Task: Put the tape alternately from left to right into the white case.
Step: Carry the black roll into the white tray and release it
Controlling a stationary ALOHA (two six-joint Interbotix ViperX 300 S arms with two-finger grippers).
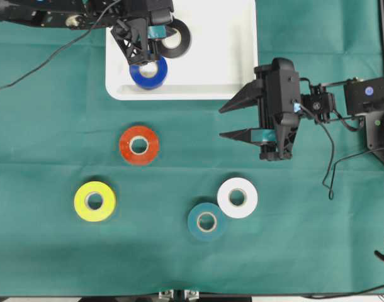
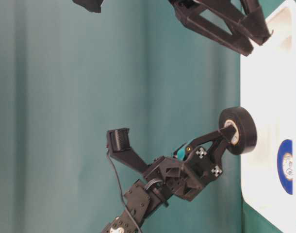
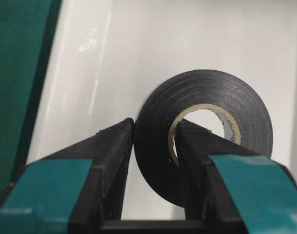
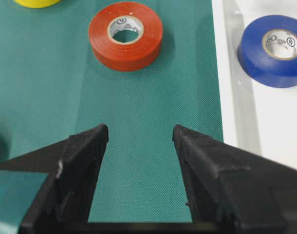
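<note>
Left hand (image 3: 153, 141) is clamped on the black tape roll (image 3: 207, 131) over the white case (image 1: 242, 38), w/ the blue roll (image 1: 148, 74) lying inside. Right hand (image 1: 233, 121) hangs open above the counter (image 1: 53, 126), holding nothing.

Overhead looking straight down, table-level view turned sideways, two close wrist views, all sharing white case (image 1: 242, 38)

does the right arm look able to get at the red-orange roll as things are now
Probably yes. The right gripper is open and empty, and the red-orange roll lies flat on bare green cloth with nothing between them; the left gripper is busy over the white case.
</note>
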